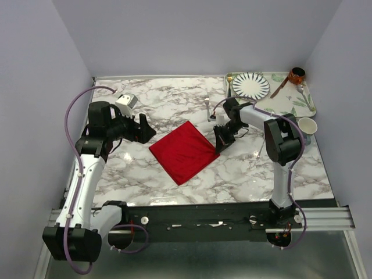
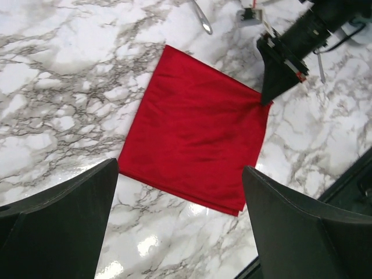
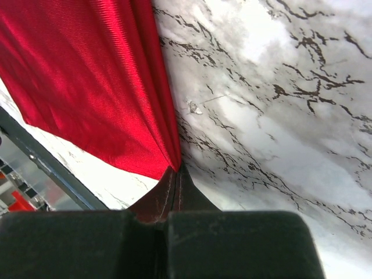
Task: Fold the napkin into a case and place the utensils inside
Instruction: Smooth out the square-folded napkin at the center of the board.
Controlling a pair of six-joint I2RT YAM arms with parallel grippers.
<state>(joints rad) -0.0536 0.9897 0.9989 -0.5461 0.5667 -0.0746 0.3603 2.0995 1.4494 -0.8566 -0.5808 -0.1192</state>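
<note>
Right wrist view: the right gripper (image 3: 176,174) has its fingers pressed together on one corner of the red napkin (image 3: 99,87). The cloth fans away from the fingertips, up and to their left, flat on the marble table (image 3: 279,116). From above, the napkin lies as a near-square diamond with no clear long axis. The left gripper (image 1: 148,131) hovers just off the opposite corner, fingers wide apart and holding nothing. The right forearm reaches inward, wrist bent low. The fold, I judge, turns on holding the pinched corner in place while the left fingers come to the napkin. The silver fork (image 1: 207,106) lies beyond the right fingertips, clear of the cloth.
</note>
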